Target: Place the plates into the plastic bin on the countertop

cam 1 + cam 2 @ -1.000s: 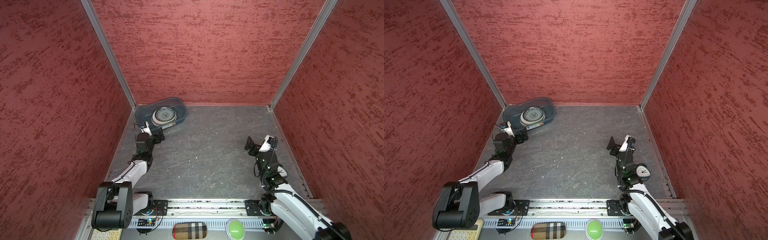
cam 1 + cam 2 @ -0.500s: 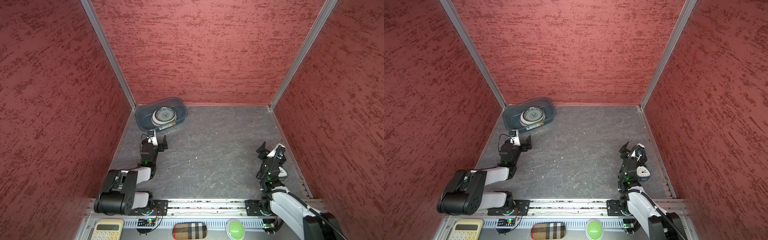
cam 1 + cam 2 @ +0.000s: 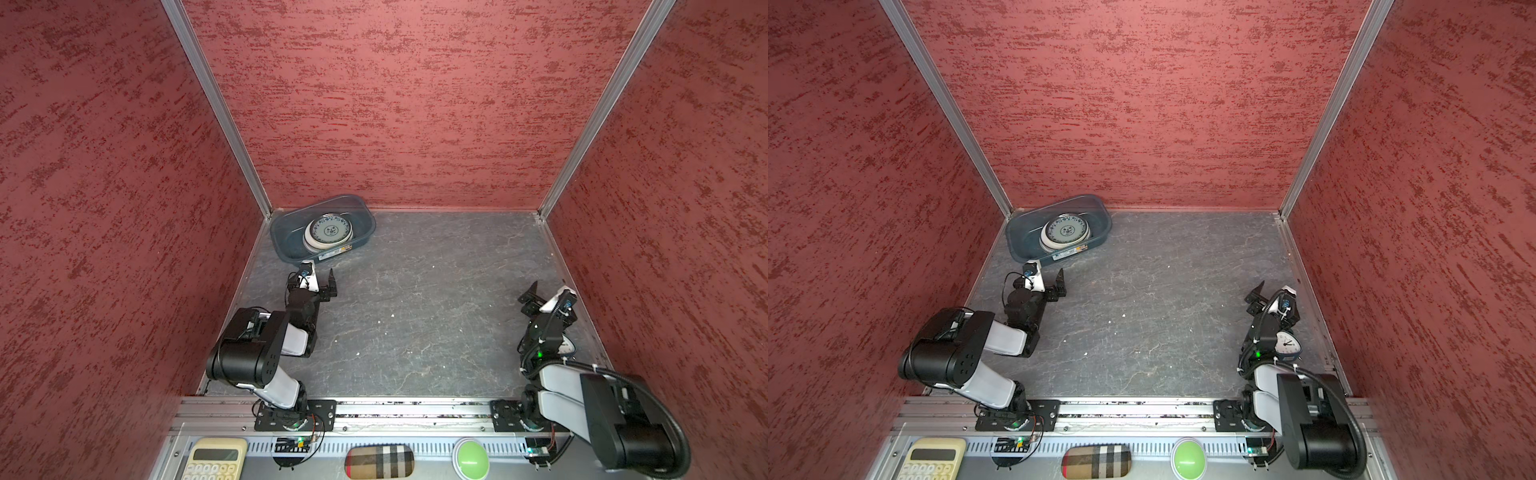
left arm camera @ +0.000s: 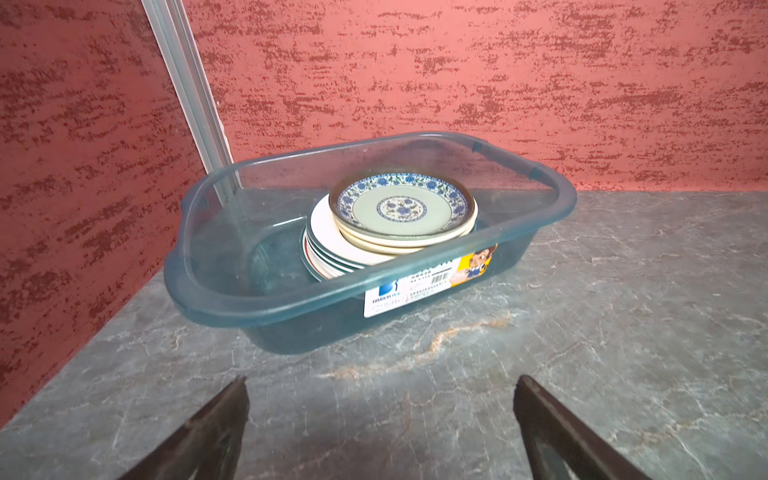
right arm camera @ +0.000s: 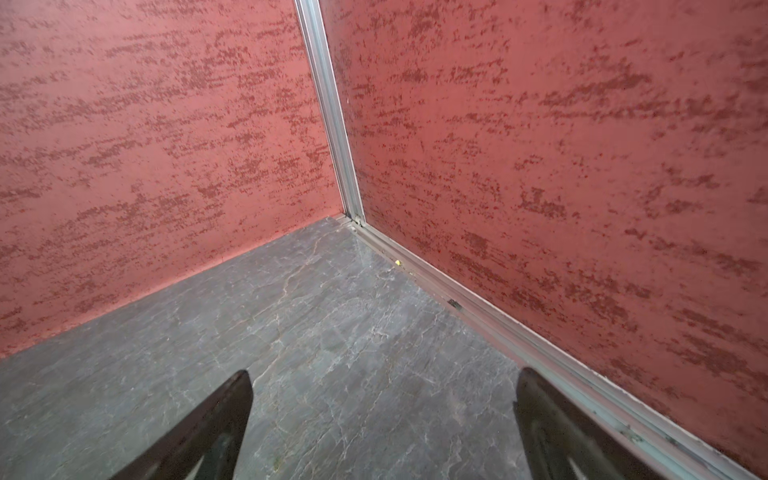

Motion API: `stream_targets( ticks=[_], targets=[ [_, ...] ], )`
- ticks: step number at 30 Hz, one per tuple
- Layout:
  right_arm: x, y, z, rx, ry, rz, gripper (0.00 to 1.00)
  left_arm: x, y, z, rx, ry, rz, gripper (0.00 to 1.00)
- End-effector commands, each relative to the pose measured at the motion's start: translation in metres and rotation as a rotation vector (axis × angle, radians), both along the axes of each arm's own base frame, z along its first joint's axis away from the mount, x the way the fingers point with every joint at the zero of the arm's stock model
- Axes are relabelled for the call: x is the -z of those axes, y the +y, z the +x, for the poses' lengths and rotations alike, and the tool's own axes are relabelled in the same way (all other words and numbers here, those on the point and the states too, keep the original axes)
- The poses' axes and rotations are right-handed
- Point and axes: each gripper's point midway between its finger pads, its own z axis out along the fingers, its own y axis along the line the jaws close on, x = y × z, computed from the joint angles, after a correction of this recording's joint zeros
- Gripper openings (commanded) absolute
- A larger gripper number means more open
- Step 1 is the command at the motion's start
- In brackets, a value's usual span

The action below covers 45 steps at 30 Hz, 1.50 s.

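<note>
The plastic bin (image 3: pixel 279 240) (image 3: pixel 1016 245) (image 4: pixel 291 308) stands on the countertop (image 3: pixel 415 291) in the far left corner. Inside it the plates (image 3: pixel 329 230) (image 3: pixel 1066 229) (image 4: pixel 401 205) lie in one stack, with a blue-patterned plate on top. My left gripper (image 3: pixel 319 277) (image 3: pixel 1048 276) (image 4: pixel 380 380) is open and empty, low over the stone just in front of the bin's labelled side. On the right, my right gripper (image 3: pixel 548 293) (image 3: pixel 1274 291) (image 5: pixel 382 374) is open and empty, pointing at the far right corner.
Red textured walls close in the left, back and right sides. A small clock (image 3: pixel 1286 343) sits by the right arm. In front of the metal base rail lie a calculator (image 3: pixel 214 459), a plaid case (image 3: pixel 379 461) and a green button (image 3: pixel 471 459).
Both arms have folded back toward their bases. The left gripper has drawn away from the bin's near edge, the right gripper has moved toward the right wall. Both stay open.
</note>
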Motion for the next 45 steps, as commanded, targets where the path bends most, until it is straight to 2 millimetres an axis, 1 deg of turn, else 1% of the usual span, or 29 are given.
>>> stream_targets(
  ticks=[1, 3, 5, 7, 9, 10, 11, 12, 14, 16, 19, 21, 23, 25, 45],
  targets=[
    [-0.027, 0.006, 0.015, -0.057, -0.123, -0.012, 0.99, -0.002, 0.019, 0.009, -0.047, 0.035, -0.066, 1.00],
    [-0.023, 0.006, 0.022, -0.070, -0.133, -0.011, 0.99, -0.001, 0.036, 0.008, -0.088, 0.036, -0.134, 0.99],
    [-0.027, 0.017, 0.028, -0.141, -0.137, -0.039, 0.99, 0.000, 0.035, 0.007, -0.080, 0.035, -0.131, 0.99],
    [-0.022, 0.021, 0.042, -0.179, -0.085, -0.036, 0.99, -0.001, 0.035, 0.006, -0.076, 0.026, -0.133, 0.99],
    [-0.015, 0.037, 0.064, -0.286, -0.021, -0.063, 0.99, -0.001, 0.034, 0.006, -0.073, 0.025, -0.133, 0.99],
    [-0.003, 0.043, 0.072, -0.331, 0.028, -0.068, 0.99, -0.001, 0.034, 0.006, -0.072, 0.026, -0.132, 0.99],
    [0.002, 0.049, 0.080, -0.366, 0.036, -0.090, 0.99, -0.002, 0.032, 0.005, -0.060, 0.021, -0.131, 0.99],
    [-0.003, 0.052, 0.080, -0.377, 0.023, -0.101, 0.99, -0.002, 0.030, 0.004, -0.042, 0.015, -0.131, 0.99],
    [0.005, 0.048, 0.080, -0.357, 0.060, -0.077, 0.99, -0.002, 0.027, 0.004, -0.018, 0.017, -0.128, 0.99],
    [0.001, 0.048, 0.080, -0.355, 0.042, -0.083, 0.99, -0.002, 0.019, 0.009, 0.026, 0.031, -0.116, 0.99],
    [0.009, 0.049, 0.092, -0.370, 0.098, -0.071, 0.99, 0.002, 0.011, 0.016, 0.057, 0.077, -0.098, 0.99],
    [0.007, 0.049, 0.094, -0.369, 0.097, -0.074, 0.99, 0.003, 0.002, 0.023, 0.095, 0.107, -0.076, 0.99],
    [0.009, 0.049, 0.094, -0.370, 0.103, -0.071, 0.99, 0.004, 0.003, 0.021, 0.096, 0.104, -0.078, 0.99],
    [0.008, 0.049, 0.094, -0.369, 0.101, -0.073, 0.99, 0.004, 0.002, 0.021, 0.076, 0.106, -0.061, 0.99],
    [0.007, 0.049, 0.093, -0.368, 0.097, -0.073, 0.99, 0.005, 0.003, 0.022, 0.078, 0.111, -0.068, 0.99]
  ],
)
